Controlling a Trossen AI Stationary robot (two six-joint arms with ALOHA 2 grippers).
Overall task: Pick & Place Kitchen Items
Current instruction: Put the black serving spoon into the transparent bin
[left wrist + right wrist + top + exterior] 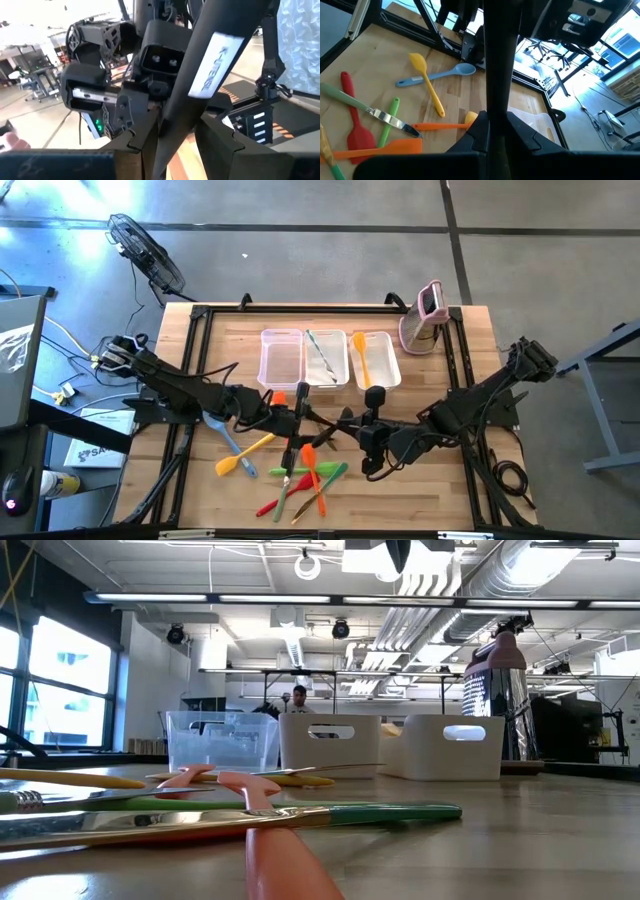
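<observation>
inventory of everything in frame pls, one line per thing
table: 1, light wood, black frame
tubs: 3, one clear, two white, row at far edge; left one empty
teal utensil: 1, teal and metal, in middle tub
orange spatula: 1, in right tub
gadget: 1, pink and white, upright, right of tubs
blue spoon: 1, near left
yellow spatula: 1, crossing blue spoon
pile: about five, orange, red, green, near centre
fan: 1, black, floor beyond table
person: 1, far back of room
left tool: part open around labelled black handle, table centre
right tool: shut on dark handle, table centre
</observation>
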